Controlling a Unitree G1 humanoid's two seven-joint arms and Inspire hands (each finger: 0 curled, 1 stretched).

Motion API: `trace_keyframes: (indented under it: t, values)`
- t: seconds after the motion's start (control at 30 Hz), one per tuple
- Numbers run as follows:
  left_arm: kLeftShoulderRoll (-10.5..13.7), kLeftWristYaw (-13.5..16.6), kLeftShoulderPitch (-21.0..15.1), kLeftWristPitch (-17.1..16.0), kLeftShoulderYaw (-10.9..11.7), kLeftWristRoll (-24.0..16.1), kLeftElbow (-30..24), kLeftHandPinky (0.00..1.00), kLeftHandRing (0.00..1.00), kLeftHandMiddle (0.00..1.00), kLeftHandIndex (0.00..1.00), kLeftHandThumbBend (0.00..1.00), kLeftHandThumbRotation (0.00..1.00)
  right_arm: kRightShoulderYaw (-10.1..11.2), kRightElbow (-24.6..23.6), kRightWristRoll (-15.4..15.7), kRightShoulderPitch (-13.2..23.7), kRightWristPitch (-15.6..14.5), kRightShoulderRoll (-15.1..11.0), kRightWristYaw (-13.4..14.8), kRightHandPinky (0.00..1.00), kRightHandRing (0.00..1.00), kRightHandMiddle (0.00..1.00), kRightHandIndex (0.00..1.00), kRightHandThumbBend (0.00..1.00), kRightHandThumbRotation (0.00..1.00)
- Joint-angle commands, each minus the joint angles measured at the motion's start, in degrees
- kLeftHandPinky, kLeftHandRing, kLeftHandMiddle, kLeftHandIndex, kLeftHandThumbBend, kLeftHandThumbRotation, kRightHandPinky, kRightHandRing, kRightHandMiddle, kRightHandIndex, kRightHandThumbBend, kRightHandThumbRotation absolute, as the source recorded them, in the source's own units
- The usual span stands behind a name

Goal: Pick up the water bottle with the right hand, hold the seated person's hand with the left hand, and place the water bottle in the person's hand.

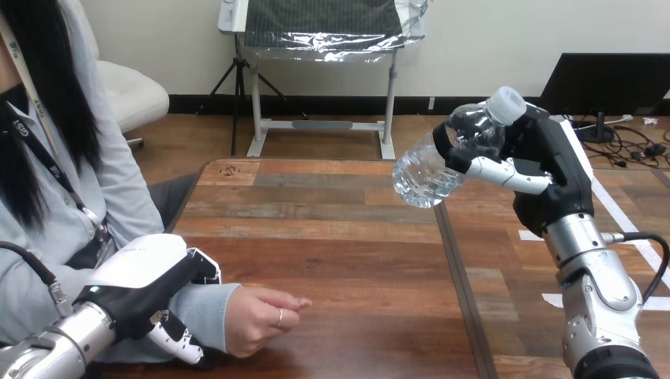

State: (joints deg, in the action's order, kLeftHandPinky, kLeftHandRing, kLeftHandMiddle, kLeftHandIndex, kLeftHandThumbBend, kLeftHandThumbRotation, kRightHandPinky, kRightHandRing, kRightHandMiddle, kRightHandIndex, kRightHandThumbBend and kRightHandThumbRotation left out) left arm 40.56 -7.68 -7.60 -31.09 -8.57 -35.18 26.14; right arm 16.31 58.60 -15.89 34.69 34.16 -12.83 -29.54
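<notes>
Aloft, right hand (555, 151) grips tilted water bottle (423, 175) — left hand (144, 276) clasps person's wrist (207, 309).

bright, even light fills the scene. the desk (340, 229) shines a little. small white glints sparkle on the clear water bottle (430, 170). a soft shadow lies under the person's hand (257, 316).

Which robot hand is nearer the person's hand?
Left. The left robot hand grips the person's wrist, adjoining the person's hand; the right robot hand holds the water bottle far away.
</notes>
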Motion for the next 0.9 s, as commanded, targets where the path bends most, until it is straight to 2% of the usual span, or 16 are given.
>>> trace_keyframes:
  t: [0.0,0.13,0.23,0.43,0.53,0.63,0.87]
  values:
    - [1.67,-0.44,-2.22,0.23,1.21,1.73,-3.67,0.30,0.35,0.40,0.37,0.92,0.00,0.43,-3.92,-1.08,2.01,1.09,0.66,0.24,0.28,0.33,0.41,0.43,0.89,0.00]
    - [1.61,-0.59,-1.97,-0.27,1.54,2.65,-3.87,0.29,0.33,0.39,0.36,0.90,0.00,0.51,-3.97,-1.31,2.06,0.39,0.63,0.08,0.28,0.33,0.41,0.43,0.89,0.00]
    - [1.64,-1.28,-1.69,0.64,1.76,3.19,-4.77,0.28,0.33,0.39,0.36,0.90,0.00,0.44,-3.74,-0.93,2.08,1.14,0.68,0.59,0.28,0.32,0.41,0.43,0.89,0.00]
    - [1.41,-0.74,-1.31,0.52,2.18,3.71,-5.16,0.27,0.31,0.37,0.35,0.90,0.00,0.41,-4.45,-1.22,1.84,0.38,0.87,0.58,0.29,0.33,0.41,0.43,0.90,0.00]
    - [1.30,0.03,-1.15,-0.04,2.44,3.82,-5.55,0.25,0.30,0.36,0.34,0.91,0.00,0.28,-4.62,-1.10,1.75,0.38,0.94,0.71,0.29,0.33,0.41,0.43,0.89,0.00]
    - [1.23,1.67,-1.58,-2.13,2.42,3.66,-4.68,0.24,0.28,0.34,0.32,0.92,0.00,0.43,-4.36,-1.65,1.90,0.09,1.19,-0.03,0.29,0.33,0.41,0.43,0.88,0.00]
    - [1.59,0.20,-1.40,-1.24,2.96,4.32,-7.56,0.21,0.26,0.32,0.31,0.91,0.00,0.17,-4.51,-1.69,1.72,-0.76,1.69,-0.72,0.28,0.33,0.41,0.43,0.87,0.00]
